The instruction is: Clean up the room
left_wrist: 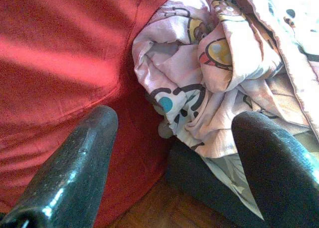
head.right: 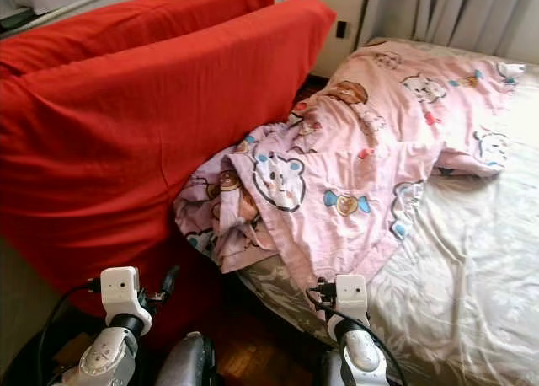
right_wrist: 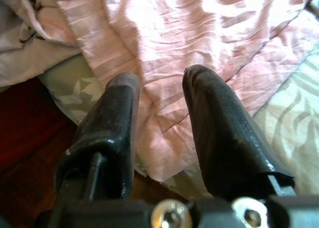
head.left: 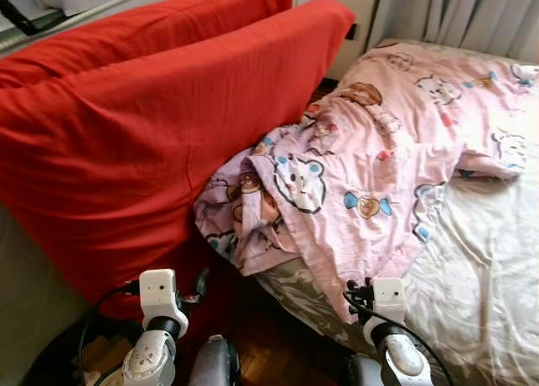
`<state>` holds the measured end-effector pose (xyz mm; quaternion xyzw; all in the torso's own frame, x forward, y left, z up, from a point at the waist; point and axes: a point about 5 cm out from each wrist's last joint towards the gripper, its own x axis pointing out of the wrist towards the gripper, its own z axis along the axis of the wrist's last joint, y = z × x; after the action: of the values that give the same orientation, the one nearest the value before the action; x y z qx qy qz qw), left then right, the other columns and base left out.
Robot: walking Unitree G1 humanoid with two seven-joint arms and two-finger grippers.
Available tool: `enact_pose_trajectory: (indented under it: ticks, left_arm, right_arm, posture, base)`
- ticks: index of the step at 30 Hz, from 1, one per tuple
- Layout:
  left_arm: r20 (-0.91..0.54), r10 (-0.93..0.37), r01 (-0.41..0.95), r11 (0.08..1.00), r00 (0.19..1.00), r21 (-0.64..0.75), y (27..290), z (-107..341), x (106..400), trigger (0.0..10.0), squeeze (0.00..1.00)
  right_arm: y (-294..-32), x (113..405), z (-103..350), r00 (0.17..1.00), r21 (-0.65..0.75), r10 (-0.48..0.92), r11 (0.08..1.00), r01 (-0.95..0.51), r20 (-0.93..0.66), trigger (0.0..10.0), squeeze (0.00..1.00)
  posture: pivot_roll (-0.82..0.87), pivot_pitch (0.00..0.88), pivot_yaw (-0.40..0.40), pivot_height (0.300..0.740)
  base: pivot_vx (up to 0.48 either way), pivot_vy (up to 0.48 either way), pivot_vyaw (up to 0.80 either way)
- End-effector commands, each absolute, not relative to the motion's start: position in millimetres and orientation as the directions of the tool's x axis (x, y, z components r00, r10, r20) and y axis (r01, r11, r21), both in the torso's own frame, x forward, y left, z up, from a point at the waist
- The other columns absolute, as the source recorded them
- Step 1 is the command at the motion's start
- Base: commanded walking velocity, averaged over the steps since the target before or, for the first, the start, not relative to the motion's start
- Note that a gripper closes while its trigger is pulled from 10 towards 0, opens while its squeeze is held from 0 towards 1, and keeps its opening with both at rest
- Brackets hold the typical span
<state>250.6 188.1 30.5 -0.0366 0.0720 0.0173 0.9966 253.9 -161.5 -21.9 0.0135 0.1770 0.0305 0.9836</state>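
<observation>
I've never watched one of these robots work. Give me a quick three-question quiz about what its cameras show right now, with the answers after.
1. True or false: the pink blanket lies flat and neatly spread over the bed.
2. What stands to the robot's left of the bed? A) a wooden wardrobe B) a red-covered mattress leaning upright C) a desk
3. Which gripper has its fingers spread wider, the left gripper or the right gripper?

Key:
1. False. It is crumpled, and one bunched end hangs off the bed's edge against the red cover.
2. B.
3. The left gripper; its fingers stand wide apart facing the bunched blanket, while the right gripper's fingers are closer together, above the blanket's hem, holding nothing.
</observation>
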Motion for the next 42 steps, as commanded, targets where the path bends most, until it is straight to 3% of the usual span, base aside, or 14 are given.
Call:
enact_pose_trajectory:
  ticks: [1,13,34,42]
  left_arm:
    - [-0.162,0.038,-0.049,0.996,0.986,-0.068,190.6,26.9,248.1,10.0,0.00]
    - [-0.165,0.048,-0.059,0.996,0.985,-0.063,192.3,26.5,248.6,10.0,0.00]
    - [-0.155,0.053,-0.061,0.997,0.987,-0.050,191.4,28.8,249.1,10.0,0.00]
    - [-0.152,0.057,-0.066,0.997,0.987,-0.052,190.9,29.3,248.9,10.0,0.00]
  right_arm:
    - [-159.3,251.2,-25.2,0.928,0.044,0.071,0.997,-0.059,-0.366,10.0,0.00]
    - [-157.3,248.7,-28.5,0.918,0.051,0.087,0.996,-0.073,-0.387,10.0,0.00]
    - [-155.5,249.7,-28.3,0.917,0.054,0.092,0.996,-0.078,-0.387,10.0,0.00]
    - [-154.4,252.9,-25.2,0.924,0.049,0.085,0.996,-0.072,-0.372,10.0,0.00]
  posture:
    - [-0.06,0.102,0.043,0.626]
    - [-0.06,0.102,0.043,0.626]
    - [-0.06,0.105,0.043,0.626]
    - [-0.06,0.108,0.042,0.626]
  base:
    - [0.000,0.000,0.00]
    - [0.000,0.000,0.00]
    - [0.277,0.000,0.00]
    - [0.000,0.000,0.00]
